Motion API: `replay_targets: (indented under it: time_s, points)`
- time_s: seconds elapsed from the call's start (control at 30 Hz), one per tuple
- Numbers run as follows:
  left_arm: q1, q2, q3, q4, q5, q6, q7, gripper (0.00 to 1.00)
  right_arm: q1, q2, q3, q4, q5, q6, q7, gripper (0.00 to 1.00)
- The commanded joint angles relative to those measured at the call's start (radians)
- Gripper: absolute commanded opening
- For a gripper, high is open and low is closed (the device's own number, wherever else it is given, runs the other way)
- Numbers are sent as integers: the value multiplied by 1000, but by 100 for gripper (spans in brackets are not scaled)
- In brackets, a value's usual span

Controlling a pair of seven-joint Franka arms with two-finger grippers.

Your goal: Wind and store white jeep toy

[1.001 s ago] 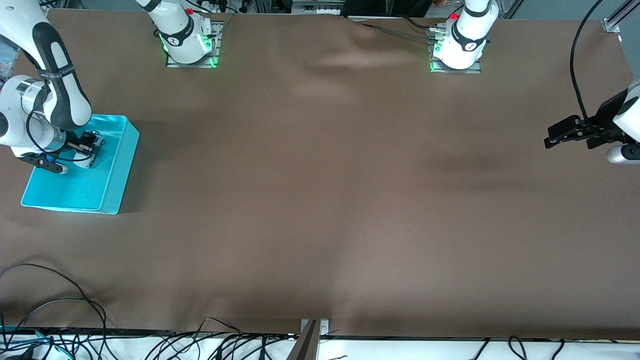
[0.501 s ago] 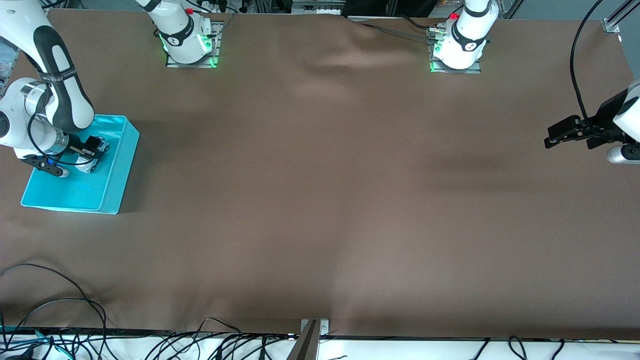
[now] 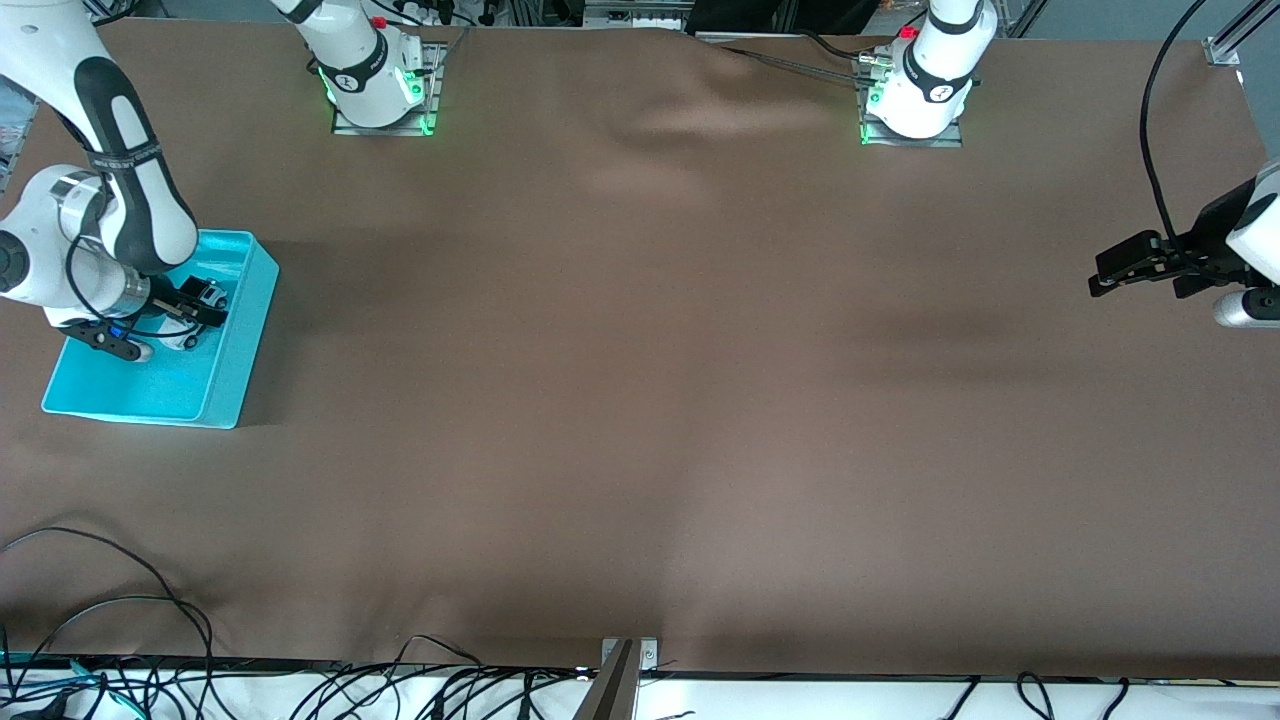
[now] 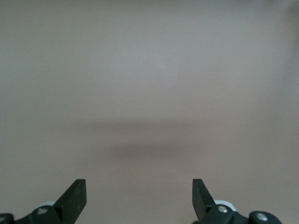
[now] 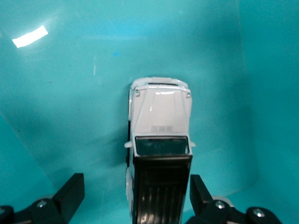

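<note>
At the right arm's end of the table the cyan bin (image 3: 225,375) is sitting on the brown cloth (image 3: 640,400), and the right gripper (image 3: 200,303) is hanging low inside it, near the bin's wall that faces the middle of the table. In the right wrist view the right gripper (image 5: 135,196) is showing its two black fingers (image 5: 70,191) spread wide, each standing clear of the toy with a strip of cyan floor showing between pad and bodywork. The white jeep toy (image 5: 160,154) is lying between those fingers on the floor of the bin (image 5: 56,93), upright on its wheels, its black roof closest to the gripper's palm and its white hood pointing away from the fingertips toward the bin's wall. Nothing is standing between the fingers and the toy; the bin's walls are rising close around it, with open floor past the hood and one wall beside the finger. In the front view the jeep (image 3: 208,295) is showing as a small white and black shape just at the fingertips, partly hidden by the right arm's wrist. Across the bare cloth, at the left arm's end of the table, the left gripper (image 3: 1100,280) is waiting above the cloth; in its wrist view the left gripper (image 4: 139,196) is holding its fingers (image 4: 74,198) wide apart, with only plain brown cloth (image 4: 149,93) between and ahead of them.
</note>
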Motion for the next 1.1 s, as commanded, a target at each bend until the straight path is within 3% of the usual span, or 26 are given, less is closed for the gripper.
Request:
replay_targets:
  time_s: [0.0,0.17,0.47,0.63,1.07]
  points:
    - [5,-9,0,-8,6,-7,25,100,-5,-72,2,58,8,-177,-7,100]
    - [5,-9,-2,-8,6,-7,25,100,-5,-109,4,102,6,-284,-7,100]
    - [5,-9,0,-10,6,-7,25,100,-1,-212,19,105,5,-308,-7,100]
    - [5,-9,-2,-8,6,-7,25,100,2,-219,54,133,17,-332,-6,100]
    - [5,-9,-2,-10,6,-7,25,100,3,-330,94,235,51,-504,-17,100]
